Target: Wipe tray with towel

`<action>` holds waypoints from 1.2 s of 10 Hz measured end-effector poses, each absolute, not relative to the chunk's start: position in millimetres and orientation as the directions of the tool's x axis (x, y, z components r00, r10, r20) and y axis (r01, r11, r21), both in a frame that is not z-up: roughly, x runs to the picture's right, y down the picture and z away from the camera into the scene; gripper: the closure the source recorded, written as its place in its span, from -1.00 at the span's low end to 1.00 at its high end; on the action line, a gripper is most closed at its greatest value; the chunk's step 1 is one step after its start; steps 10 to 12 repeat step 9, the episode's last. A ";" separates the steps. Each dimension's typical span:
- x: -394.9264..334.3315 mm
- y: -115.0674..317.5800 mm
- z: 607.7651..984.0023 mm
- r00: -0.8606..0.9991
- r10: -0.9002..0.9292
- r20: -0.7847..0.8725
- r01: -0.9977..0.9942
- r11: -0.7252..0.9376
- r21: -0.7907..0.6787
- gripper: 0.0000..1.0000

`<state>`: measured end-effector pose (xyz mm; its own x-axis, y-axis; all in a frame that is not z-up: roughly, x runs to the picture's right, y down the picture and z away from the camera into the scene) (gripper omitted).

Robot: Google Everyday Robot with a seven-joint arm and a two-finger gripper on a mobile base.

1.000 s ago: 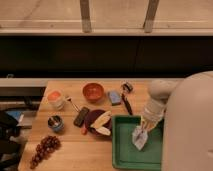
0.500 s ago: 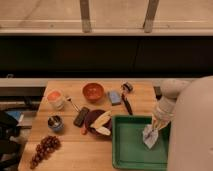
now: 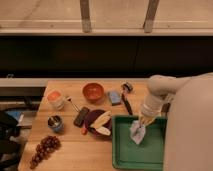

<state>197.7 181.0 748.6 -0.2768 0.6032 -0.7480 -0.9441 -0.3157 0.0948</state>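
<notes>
A green tray lies on the wooden table at the front right. A pale blue-white towel hangs crumpled onto the tray's upper middle and touches its floor. My gripper is right above the towel at the tray's back rim, shut on the towel's top. The white arm reaches in from the right and hides the tray's right side.
Left of the tray is a dark plate holding a banana. Behind it are a red bowl, a blue sponge and a black brush. A cup, a can, a black bar and grapes are on the left.
The gripper swept the towel to the right across the tray, then back to the left and slightly toward the back rim. Other objects have not moved.
</notes>
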 end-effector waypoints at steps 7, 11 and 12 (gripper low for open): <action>210.7 230.3 726.6 -0.308 0.551 -0.775 -0.935 -0.328 0.139 1.00; 245.9 236.3 722.9 -0.335 0.540 -0.772 -0.923 -0.353 0.153 1.00; 245.9 236.3 722.9 -0.335 0.540 -0.772 -0.923 -0.353 0.153 1.00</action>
